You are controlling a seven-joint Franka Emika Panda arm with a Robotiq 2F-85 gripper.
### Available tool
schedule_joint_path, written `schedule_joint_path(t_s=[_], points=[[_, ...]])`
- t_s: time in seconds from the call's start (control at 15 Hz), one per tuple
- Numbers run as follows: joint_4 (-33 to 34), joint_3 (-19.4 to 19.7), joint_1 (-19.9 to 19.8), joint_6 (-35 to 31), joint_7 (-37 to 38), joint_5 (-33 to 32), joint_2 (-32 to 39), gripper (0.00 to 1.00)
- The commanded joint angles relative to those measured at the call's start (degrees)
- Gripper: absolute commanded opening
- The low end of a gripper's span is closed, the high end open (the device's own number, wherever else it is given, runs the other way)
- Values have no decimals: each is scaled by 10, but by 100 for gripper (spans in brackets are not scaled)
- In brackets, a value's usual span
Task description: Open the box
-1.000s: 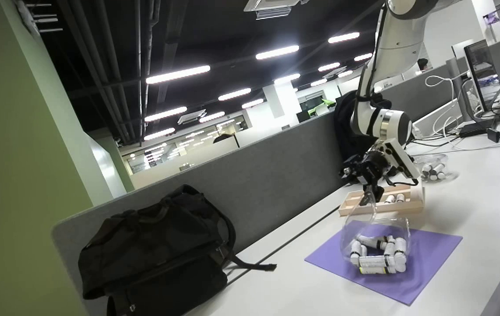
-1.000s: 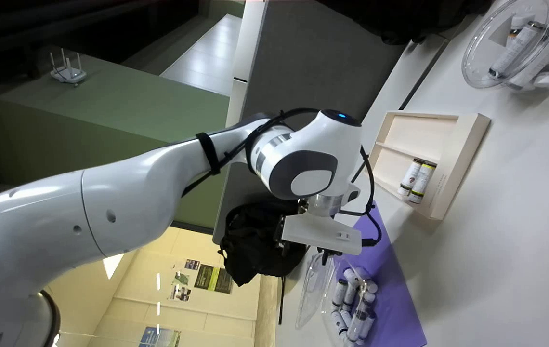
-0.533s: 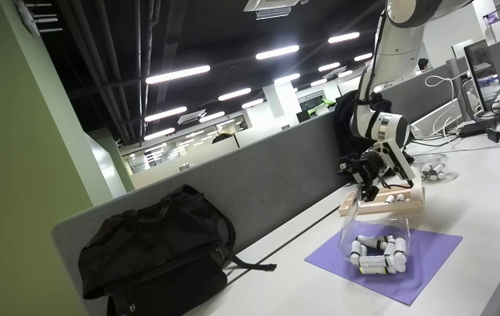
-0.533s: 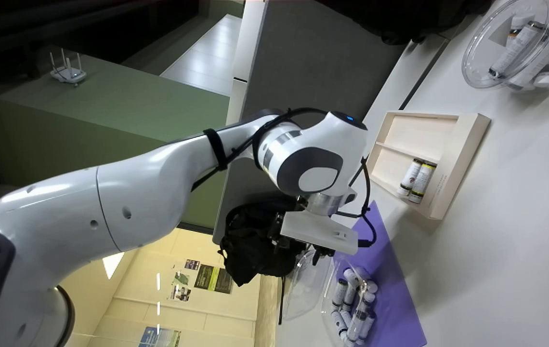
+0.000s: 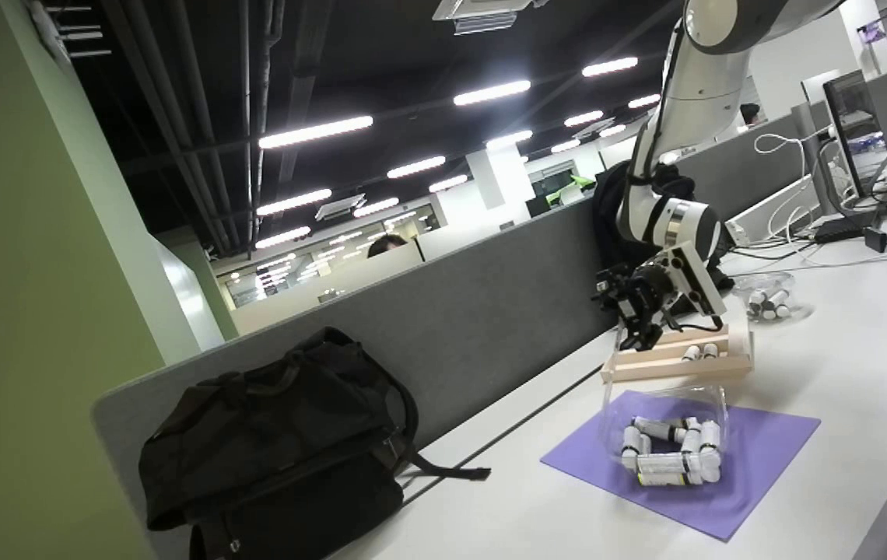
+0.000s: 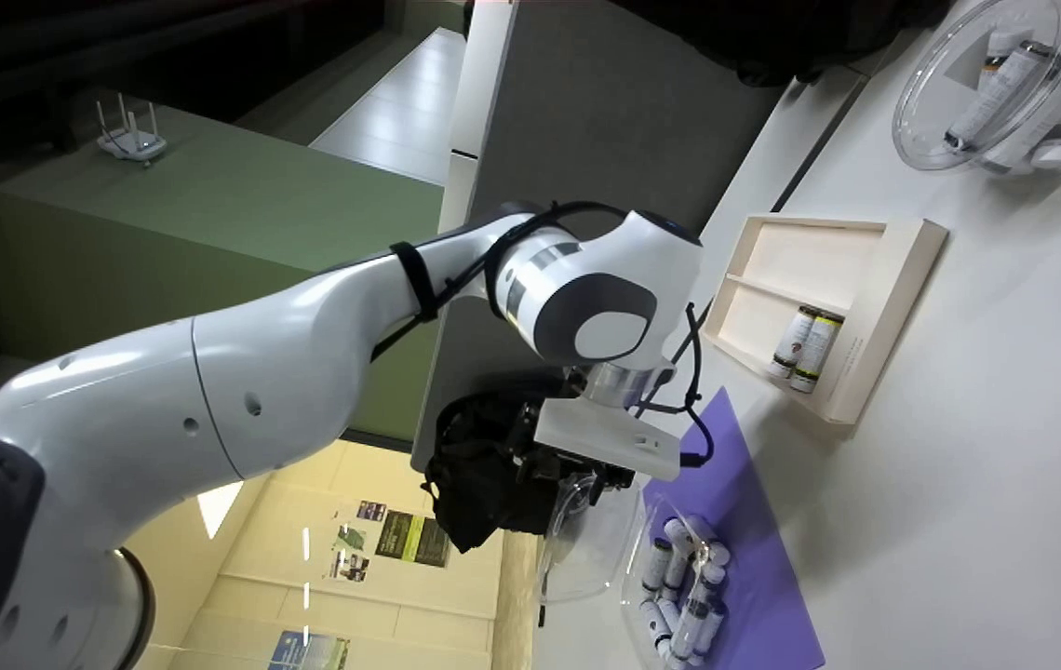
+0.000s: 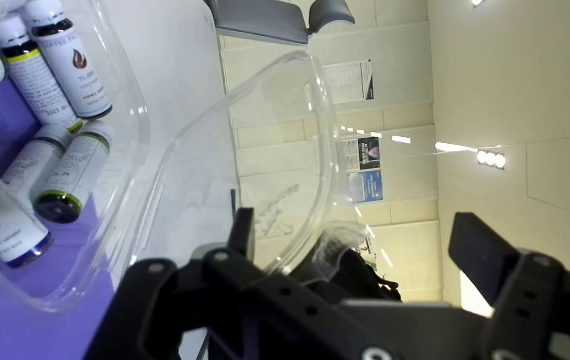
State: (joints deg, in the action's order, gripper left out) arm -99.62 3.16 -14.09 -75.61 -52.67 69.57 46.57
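Note:
The pale wooden box [image 5: 681, 367] lies on the table, open on top, with two small bottles inside; it also shows in an exterior view [image 6: 893, 316]. A clear container [image 7: 140, 112] full of white-labelled bottles stands on the purple mat. Its hinged clear lid [image 6: 591, 549] is raised and shows nearly edge-on in an exterior view [image 5: 607, 408]. My gripper [image 5: 636, 342] is at the lid's upper edge, above the near end of the wooden box in that view. In the wrist view the gripper [image 7: 355, 225] has its fingers wide apart, with the lid's edge by one finger. Contact is unclear.
The purple mat [image 5: 770, 435] lies under the clear container. A second clear container [image 5: 770, 299] with bottles stands beyond the wooden box. A grey partition [image 5: 490, 303] runs along the table. A black backpack [image 5: 280, 435], a monitor [image 5: 857, 132] and cables are also around.
The lid has tipped farther back, away from the clear container's bottles. My gripper has moved with its edge, slightly left and up in an exterior view. The wooden box has not moved.

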Motion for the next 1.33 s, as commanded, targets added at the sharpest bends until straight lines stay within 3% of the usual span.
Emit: schedule_joint_path(t_s=[0.0, 0.53, 1.27], points=[[33, 4, 3, 19, 24, 4, 9, 100], [85, 5, 4, 21, 30, 1, 36, 100], [246, -25, -5, 44, 90, 12, 158, 100]])
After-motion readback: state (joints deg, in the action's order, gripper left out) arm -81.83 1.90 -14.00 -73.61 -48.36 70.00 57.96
